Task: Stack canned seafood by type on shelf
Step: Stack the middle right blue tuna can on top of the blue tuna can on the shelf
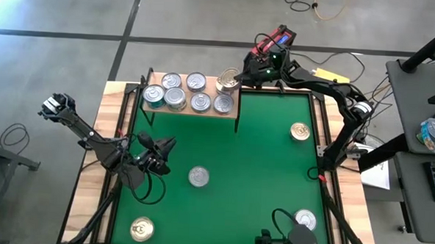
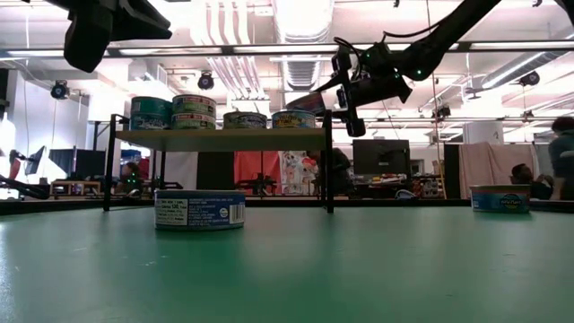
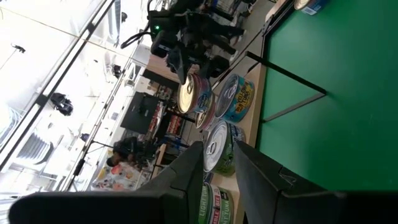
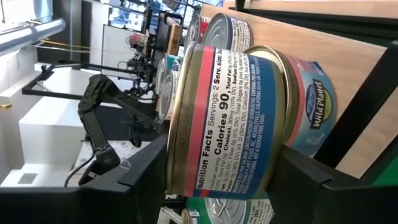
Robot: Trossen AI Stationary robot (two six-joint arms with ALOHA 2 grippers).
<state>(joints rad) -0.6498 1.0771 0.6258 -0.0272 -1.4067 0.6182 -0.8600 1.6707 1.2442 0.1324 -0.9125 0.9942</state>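
Note:
The light-wood shelf (image 1: pixel 188 112) stands at the mat's far edge and carries several silver-topped tins (image 1: pixel 176 98). At its far right corner my right gripper (image 1: pixel 238 80) is opening around a gold-topped tin (image 1: pixel 226 81) with a red and blue label, which sits on a pink and blue tin (image 4: pixel 314 106). Loose tins lie on the green mat: a silver one (image 1: pixel 198 177) in the middle, a gold one (image 1: pixel 300 131) at the right, a gold one (image 1: pixel 142 228) and a silver one (image 1: pixel 306 219) near the front edge. My left gripper (image 1: pixel 163 145) hovers over the mat's left part, slightly open, with nothing between its fingers. My right gripper still has the gold-topped tin between its two fingers, one on the lid's rim (image 4: pixel 171 155) and one at the base rim (image 4: pixel 277 165). The fingers come in about level from the table's far right side. The tin's base lies against the lid of the pink and blue tin on the shelf.
A red device (image 1: pixel 274 42) and cables lie behind the table's far edge. A grey side table (image 1: pixel 424 101) with a tin and a keyboard stands to the right. A black camera mount (image 1: pixel 293 243) sits at the near edge. Open mat lies between the loose tins.

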